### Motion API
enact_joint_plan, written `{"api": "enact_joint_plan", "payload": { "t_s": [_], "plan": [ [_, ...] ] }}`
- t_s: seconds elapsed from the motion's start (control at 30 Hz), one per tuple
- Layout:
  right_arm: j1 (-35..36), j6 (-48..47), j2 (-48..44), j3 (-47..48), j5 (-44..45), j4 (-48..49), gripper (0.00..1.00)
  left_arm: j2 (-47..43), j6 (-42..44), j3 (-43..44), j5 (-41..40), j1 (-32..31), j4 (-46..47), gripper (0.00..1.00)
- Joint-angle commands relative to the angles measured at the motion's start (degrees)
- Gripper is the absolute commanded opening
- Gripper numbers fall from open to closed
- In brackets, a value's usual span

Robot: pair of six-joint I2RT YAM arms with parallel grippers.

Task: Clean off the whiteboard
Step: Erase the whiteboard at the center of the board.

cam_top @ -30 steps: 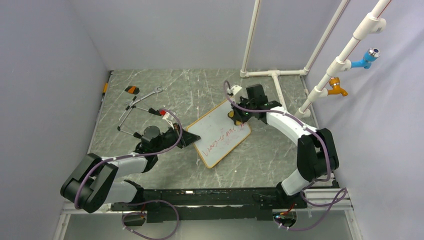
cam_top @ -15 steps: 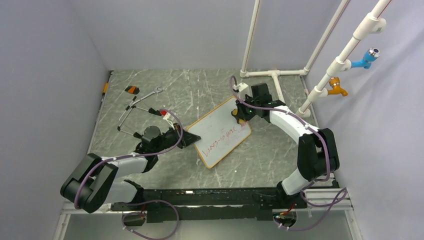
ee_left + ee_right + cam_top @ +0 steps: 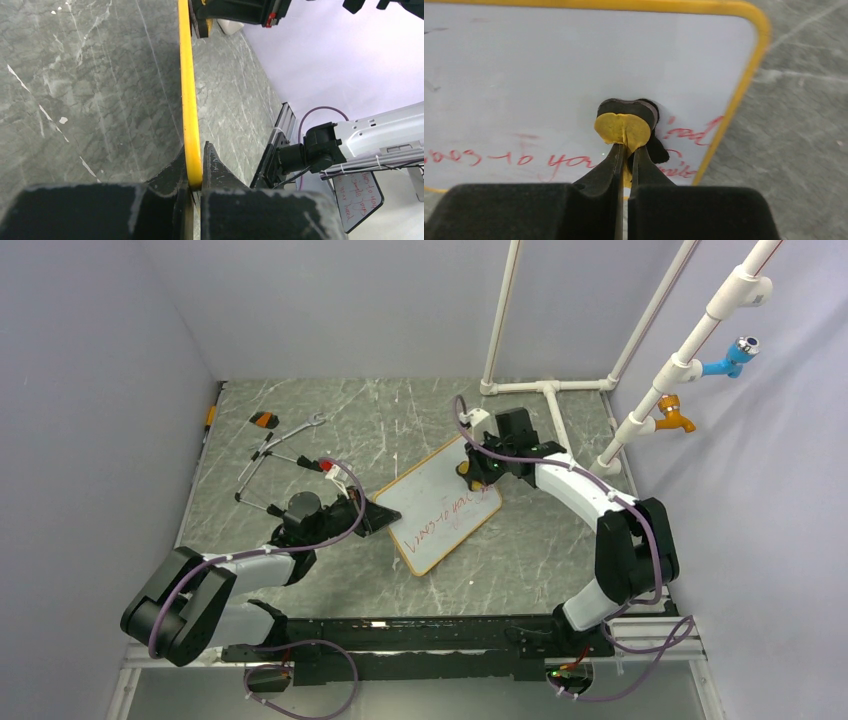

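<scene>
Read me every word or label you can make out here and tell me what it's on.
"to you", red handwriting on the whiteboard; the word before it is too scrawled to read.
Red word right of the eraser, same board: partly covered, unreadable.
Red handwriting on a dark-framed card, left wrist view: too small to read.
</scene>
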Motion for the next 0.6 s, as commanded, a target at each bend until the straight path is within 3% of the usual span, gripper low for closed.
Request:
{"api": "enact_joint_plan", "payload": {
  "t_s": [0.0,0.1,0.27,0.33,0.43,0.57],
  "plan": [
    [-3.2,4.2,1.2,-0.7,7.8,6.3,0.0,-1.5,2.2,2.9,11.5,-2.4,9.0,0.0],
    [-3.1,3.3,1.6,-0.5,5.0,5.2,0.0,-1.2,2.0,3.0,11.7,-2.6,9.4,0.0],
    [0.3,-1.9,-0.6,-0.5,-8.5,1.8,0.0,-1.9,2.5,3.1,11.5,-2.7,8.3,0.0],
    [0.3,0.4,-1.4,-0.8,-6.8,3.8,0.0,-2.1,2.6,3.1,11.6,-2.6,8.0,0.0],
    [-2.9,5.7,-0.9,-1.2,2.6,6.9,0.0,-2.3,2.8,3.4,12.0,-2.7,7.6,0.0],
    [-6.6,6.2,-0.9,-2.1,1.4,7.1,0.0,-2.1,2.9,3.6,12.5,-2.7,7.6,0.0]
  ]
}}
